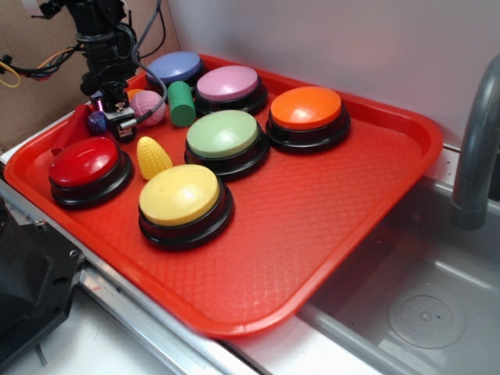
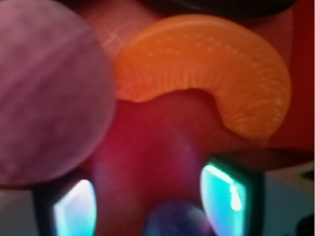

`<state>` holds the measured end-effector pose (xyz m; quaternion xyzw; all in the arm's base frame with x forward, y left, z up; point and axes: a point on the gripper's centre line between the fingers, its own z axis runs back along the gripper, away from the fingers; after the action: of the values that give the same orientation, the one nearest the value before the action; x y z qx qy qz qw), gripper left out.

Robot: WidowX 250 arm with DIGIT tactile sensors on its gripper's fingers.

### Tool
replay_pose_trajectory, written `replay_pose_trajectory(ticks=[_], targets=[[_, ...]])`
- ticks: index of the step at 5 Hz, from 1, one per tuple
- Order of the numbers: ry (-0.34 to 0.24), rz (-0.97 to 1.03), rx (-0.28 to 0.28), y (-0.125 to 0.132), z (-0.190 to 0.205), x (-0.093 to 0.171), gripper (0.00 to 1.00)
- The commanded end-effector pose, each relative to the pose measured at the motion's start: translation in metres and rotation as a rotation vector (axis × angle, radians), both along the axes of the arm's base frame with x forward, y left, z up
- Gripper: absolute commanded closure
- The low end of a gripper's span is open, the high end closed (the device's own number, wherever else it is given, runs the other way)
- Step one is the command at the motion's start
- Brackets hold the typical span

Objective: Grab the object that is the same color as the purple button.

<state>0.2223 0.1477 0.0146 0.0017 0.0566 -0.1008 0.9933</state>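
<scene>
The small dark purple ball (image 1: pixel 97 121) lies on the red tray (image 1: pixel 328 203) near its far left corner. My gripper (image 1: pixel 115 123) hangs right beside it, low over the tray. In the wrist view the ball (image 2: pixel 179 222) shows blurred at the bottom edge between the fingers, nearer the right finger (image 2: pixel 224 196). The gripper (image 2: pixel 147 206) is open, its gap wider than the ball. The purple button (image 1: pixel 228 83), with its lilac cap, stands at the back of the tray.
A pink textured ball (image 1: pixel 150 107) (image 2: pixel 44 93) and an orange slice (image 2: pixel 236 73) lie just ahead of the fingers. Nearby are a green cylinder (image 1: pixel 181 102), a yellow corn (image 1: pixel 152 156), and blue (image 1: pixel 175 67), red (image 1: pixel 83 162), green (image 1: pixel 223 133), yellow (image 1: pixel 180 194) and orange (image 1: pixel 306 107) buttons. A sink (image 1: pixel 422 312) lies to the right.
</scene>
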Motion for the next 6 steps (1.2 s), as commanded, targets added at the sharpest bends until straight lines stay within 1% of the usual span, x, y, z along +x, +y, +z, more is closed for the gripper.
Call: replay_pose_trajectory(ticks=[1, 2, 3, 4, 5, 6], targets=[[-0.008, 0.082, 0.016, 0.021, 0.011, -0.011, 1.0], [-0.017, 0.086, 0.016, 0.022, 0.02, -0.013, 1.0], [-0.009, 0.087, 0.013, 0.02, 0.025, -0.01, 1.0], [-0.013, 0.154, 0.021, 0.014, 0.05, -0.006, 1.0], [-0.055, 0.229, 0.012, -0.008, 0.089, 0.002, 1.0], [-0.11, 0.238, -0.027, -0.049, 0.118, 0.011, 1.0]])
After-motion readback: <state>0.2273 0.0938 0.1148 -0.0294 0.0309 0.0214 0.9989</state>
